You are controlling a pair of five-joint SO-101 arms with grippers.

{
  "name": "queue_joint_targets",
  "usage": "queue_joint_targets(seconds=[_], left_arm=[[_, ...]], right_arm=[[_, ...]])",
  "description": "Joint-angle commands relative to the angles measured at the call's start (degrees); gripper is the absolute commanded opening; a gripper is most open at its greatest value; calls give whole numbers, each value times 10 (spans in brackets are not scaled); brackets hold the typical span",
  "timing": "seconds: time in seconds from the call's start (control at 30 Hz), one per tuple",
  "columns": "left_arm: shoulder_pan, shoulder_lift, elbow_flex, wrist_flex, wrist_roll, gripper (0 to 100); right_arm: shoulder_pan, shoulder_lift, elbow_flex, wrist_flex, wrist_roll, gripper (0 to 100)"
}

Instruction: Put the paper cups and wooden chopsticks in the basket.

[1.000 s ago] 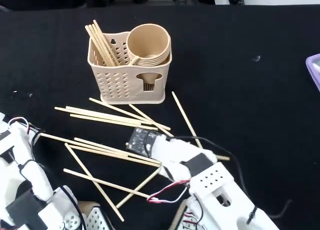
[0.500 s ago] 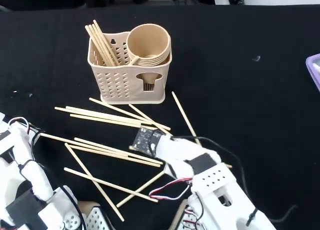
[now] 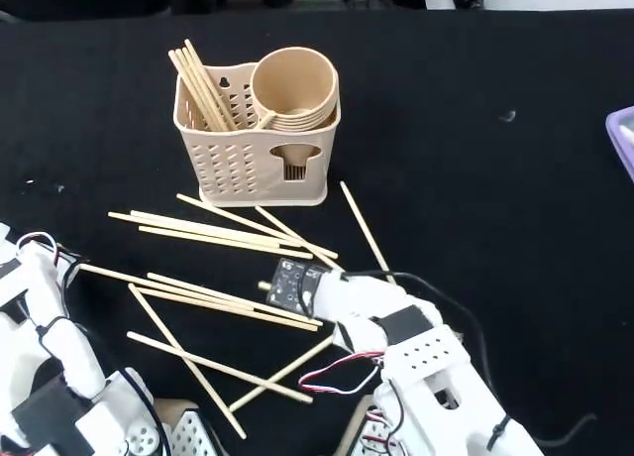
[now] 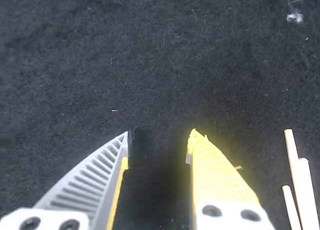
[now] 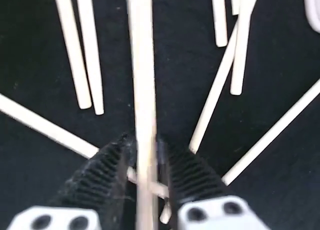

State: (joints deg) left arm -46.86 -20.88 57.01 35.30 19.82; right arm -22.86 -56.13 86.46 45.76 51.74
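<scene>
A beige slotted basket (image 3: 248,159) stands at the back of the black table. It holds stacked paper cups (image 3: 294,84) and a bundle of wooden chopsticks (image 3: 203,84). Several loose chopsticks (image 3: 213,230) lie scattered in front of it. My right gripper (image 5: 145,141) is closing on two chopsticks (image 5: 142,70), which run straight out between its black fingers (image 5: 112,165) above the other sticks. From above, that arm's wrist (image 3: 294,285) sits among the loose sticks. My left gripper (image 4: 159,136) hangs open over bare cloth, with chopstick ends (image 4: 296,180) beside it.
The left arm (image 3: 45,377) rests at the near left corner. A purple object (image 3: 622,134) pokes in at the right edge. Black cloth (image 3: 495,208) to the right of the basket is bare.
The right wrist has shifted slightly right. The left arm has stayed put.
</scene>
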Motion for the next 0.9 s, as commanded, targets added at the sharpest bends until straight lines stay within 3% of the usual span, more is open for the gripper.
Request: queue_joint_targets(seconds=[0.0, 0.37, 0.47, 0.67, 0.87], left_arm=[[-5, -9, -18, -10, -4, 191], [-6, -9, -18, -10, -4, 191], [-5, -9, -18, -10, -4, 191], [-3, -9, -17, -10, -4, 191], [-5, -9, -17, -10, -4, 191]], right_arm=[[12, -14, -22, 9, 12, 10], [7, -15, -304, 174, -50, 11], [-4, -13, -355, 178, -91, 11], [-93, -9, -439, 176, -190, 11], [-149, 4, -462, 145, -222, 11]])
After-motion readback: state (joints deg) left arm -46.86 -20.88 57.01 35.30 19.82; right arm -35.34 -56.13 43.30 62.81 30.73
